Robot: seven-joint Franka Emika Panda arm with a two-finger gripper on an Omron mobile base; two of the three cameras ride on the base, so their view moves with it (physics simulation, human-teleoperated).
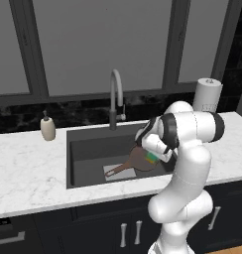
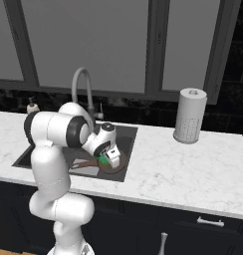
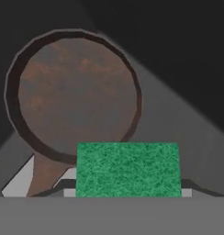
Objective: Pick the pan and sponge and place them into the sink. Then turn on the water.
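The dark brown pan [image 1: 138,159] lies in the dark grey sink [image 1: 88,149], its reddish handle [image 1: 118,169] pointing left over the light grey plate. In the hand view the pan [image 3: 77,92] sits just beyond the green sponge [image 3: 127,170]. My gripper [image 1: 153,159] hangs inside the basin over the pan's right rim, shut on the sponge [image 1: 151,158]. From the right base view the sponge [image 2: 102,160] shows as a green patch at the gripper [image 2: 105,160], above the pan [image 2: 112,168]. No stream comes from the gooseneck faucet [image 1: 115,94].
A beige soap dispenser [image 1: 48,128] stands on the marble counter left of the sink. A paper towel roll [image 2: 189,115] stands at the back right. The faucet [image 2: 82,84] arches over the basin's rear edge, close behind my arm.
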